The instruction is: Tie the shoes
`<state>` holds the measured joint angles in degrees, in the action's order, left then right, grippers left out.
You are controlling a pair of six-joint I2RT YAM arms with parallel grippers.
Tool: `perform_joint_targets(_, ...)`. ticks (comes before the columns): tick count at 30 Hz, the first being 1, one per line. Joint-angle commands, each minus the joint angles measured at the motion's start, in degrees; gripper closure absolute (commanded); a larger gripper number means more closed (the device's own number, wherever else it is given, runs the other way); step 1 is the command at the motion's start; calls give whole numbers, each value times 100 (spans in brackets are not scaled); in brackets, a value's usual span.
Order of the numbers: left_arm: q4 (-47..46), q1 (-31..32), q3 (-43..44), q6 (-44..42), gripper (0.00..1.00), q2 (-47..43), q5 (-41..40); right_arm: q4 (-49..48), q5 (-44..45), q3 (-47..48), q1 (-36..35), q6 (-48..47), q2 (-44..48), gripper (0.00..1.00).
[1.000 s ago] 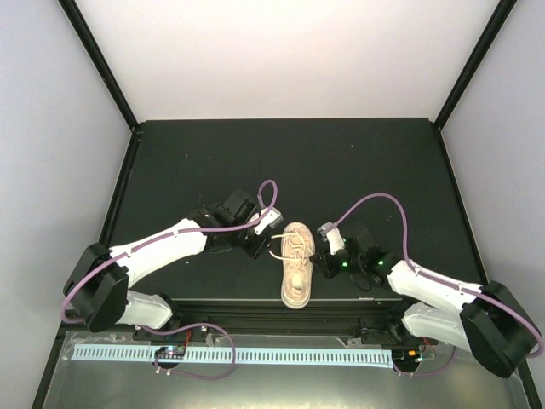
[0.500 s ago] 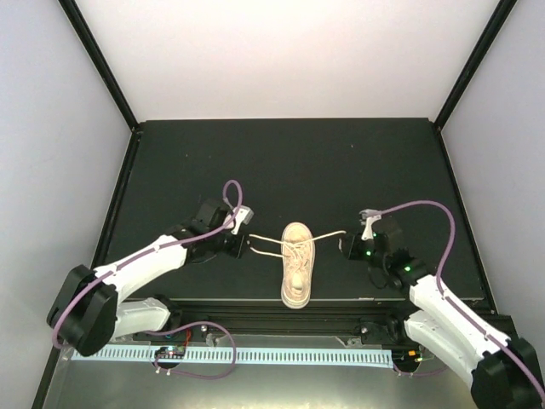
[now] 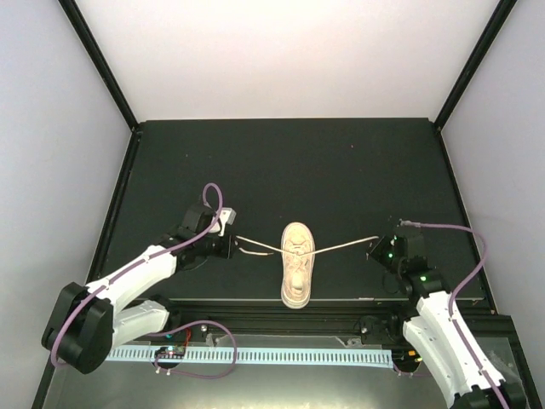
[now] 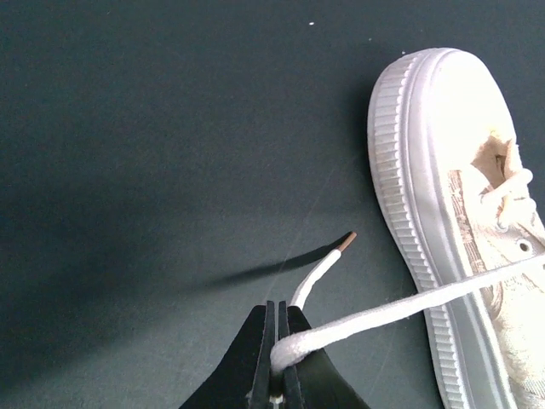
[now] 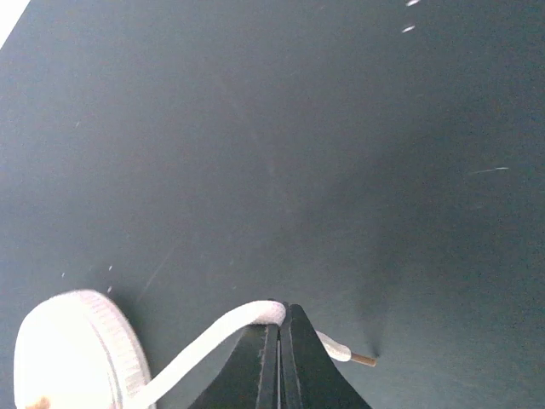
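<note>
No readable text, labels or numbers.

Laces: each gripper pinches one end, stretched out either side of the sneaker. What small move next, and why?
Probably pull both grippers a little farther outward from the sneaker to draw the laces tighter. The left gripper and right gripper each pinch one end, both strands run taut, and no bow shows.

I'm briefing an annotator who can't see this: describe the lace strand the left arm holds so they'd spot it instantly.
On the black table sits a small beige-pink sneaker near its front edge. A thin off-white lace strand stretches from its eyelets to the shut fingers of the left gripper; its twin runs the opposite way, to the right gripper.
</note>
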<state>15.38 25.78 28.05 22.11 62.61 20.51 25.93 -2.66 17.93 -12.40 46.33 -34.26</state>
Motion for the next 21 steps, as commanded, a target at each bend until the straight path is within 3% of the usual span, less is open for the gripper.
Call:
perform_joint_targets(1,-44,-160,-132,266,98,-195,-121,609,480,-86,359,499,427,99)
perform_joint_targets(11,-191,-354,-664,904,98,-557,-725,750,362,-509,815,1007,811,98)
perform_joint_targets(21,-186,-341,-764,583,98,-614,-729,705,534,-440,871,850,1008,98)
